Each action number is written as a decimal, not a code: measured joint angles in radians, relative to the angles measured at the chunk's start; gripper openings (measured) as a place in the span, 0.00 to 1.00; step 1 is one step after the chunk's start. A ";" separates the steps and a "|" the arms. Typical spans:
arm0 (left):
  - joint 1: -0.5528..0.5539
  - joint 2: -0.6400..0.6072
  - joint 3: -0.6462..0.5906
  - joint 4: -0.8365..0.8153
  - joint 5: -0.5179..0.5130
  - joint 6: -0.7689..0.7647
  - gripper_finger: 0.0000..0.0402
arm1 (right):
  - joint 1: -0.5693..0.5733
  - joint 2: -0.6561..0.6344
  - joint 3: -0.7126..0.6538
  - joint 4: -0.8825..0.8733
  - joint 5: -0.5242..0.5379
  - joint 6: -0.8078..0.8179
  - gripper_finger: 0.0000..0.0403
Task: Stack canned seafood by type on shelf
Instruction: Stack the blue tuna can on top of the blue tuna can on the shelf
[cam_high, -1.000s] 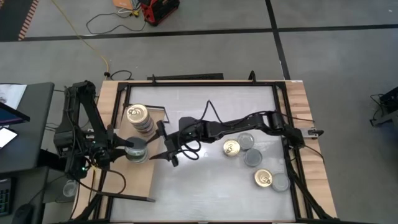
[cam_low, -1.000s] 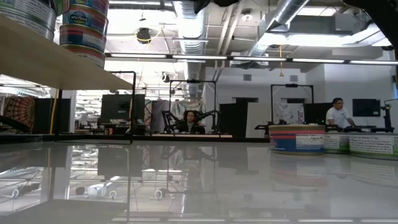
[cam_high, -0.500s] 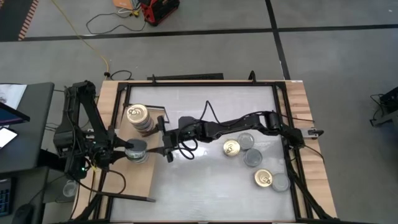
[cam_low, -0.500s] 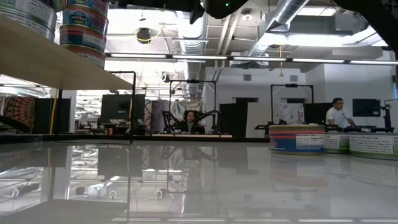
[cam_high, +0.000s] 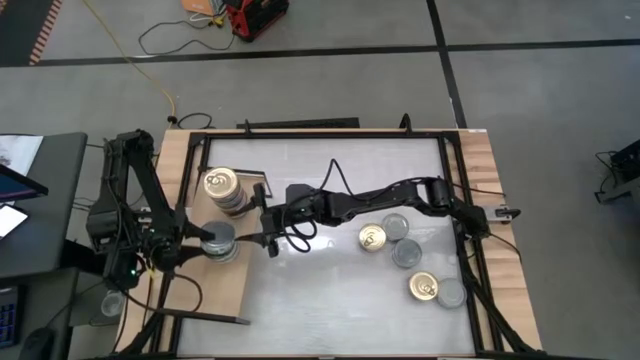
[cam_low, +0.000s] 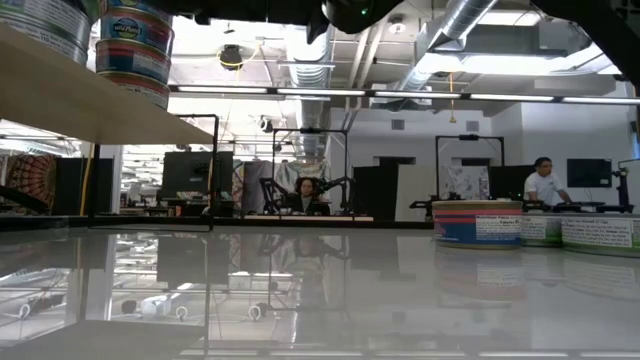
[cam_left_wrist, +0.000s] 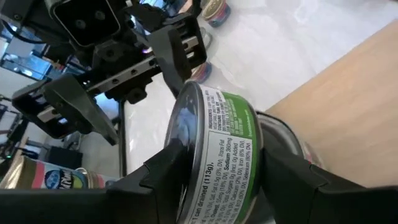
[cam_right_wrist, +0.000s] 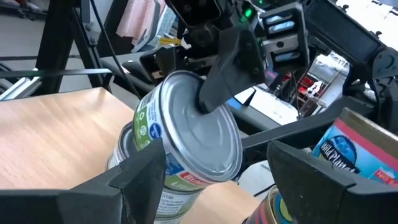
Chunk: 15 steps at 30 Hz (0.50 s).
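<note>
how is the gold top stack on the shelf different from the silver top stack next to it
The gold-top stack stands taller and free of both arms; the silver-top stack is shorter, with the left gripper at its top tin. That top tin sits tilted; the gold-top stack looks straight. Both rest on the shelf.

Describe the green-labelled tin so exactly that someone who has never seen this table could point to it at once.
Find the wooden shelf at the table's left side. Two stacks of tins stand on it; the green-labelled tin tops the silver-lidded stack, between the left gripper and right gripper. Unlike the neighbouring gold-topped stack, it sits tilted.

Loose table tins (cam_high: 392, 237): two gold-topped, three silver-topped.
</note>
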 joint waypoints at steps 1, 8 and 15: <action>0.000 0.000 0.000 0.008 0.002 0.000 0.47 | 0.000 0.000 0.000 0.001 0.000 0.000 0.77; 0.000 0.000 0.000 0.066 0.041 -0.001 0.58 | 0.000 0.000 0.000 -0.004 -0.001 0.007 0.77; 0.000 0.000 0.000 0.078 0.073 -0.022 0.68 | 0.001 0.000 0.000 -0.023 -0.002 0.019 0.77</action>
